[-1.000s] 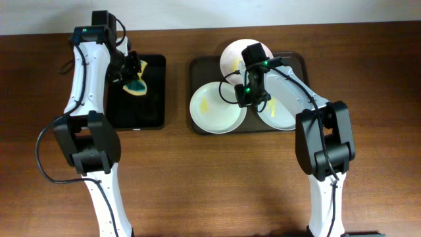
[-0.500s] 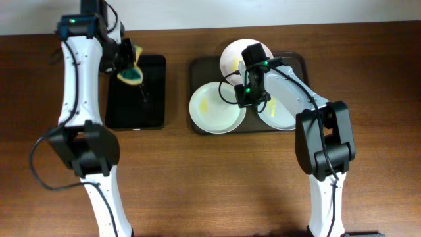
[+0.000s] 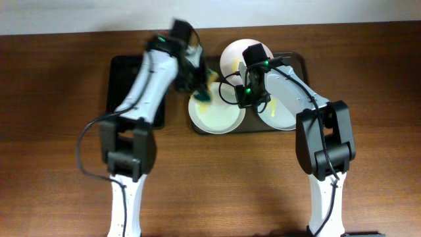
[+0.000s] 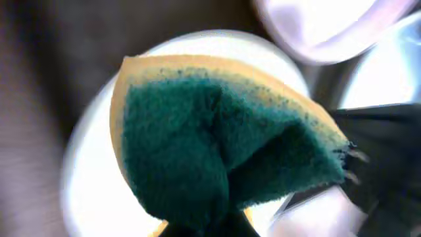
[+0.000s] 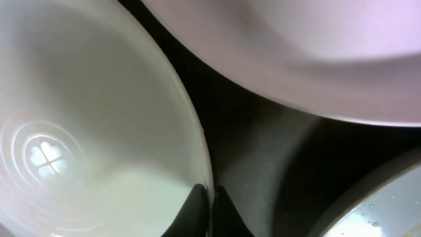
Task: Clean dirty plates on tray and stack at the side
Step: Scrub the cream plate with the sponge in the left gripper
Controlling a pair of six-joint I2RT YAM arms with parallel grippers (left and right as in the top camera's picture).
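Overhead, the job looks barely begun: all three plates sit on the tray and nothing is stacked on the desk beside it. The left fingers are clamped on a folded sponge, green scouring face outward and yellow backing at the edge. They hold it just above the near-left plate, whose yellow smear shows untouched. Whether the sponge is touching the plate yet cannot be told, as the arm is blurred. The right fingers are closed tight on that same plate's right-hand rim, as the right wrist view shows, apparently steadying it for scrubbing. The right plate also carries a yellow streak, and the far plate lies at the tray's far edge; though partly hidden by the arm, it shows a yellow smear too. The black tray to the left lies bare. By my reckoning the first wipe is only now starting, so every plate has to be scrubbed and then lifted off and piled to one side.
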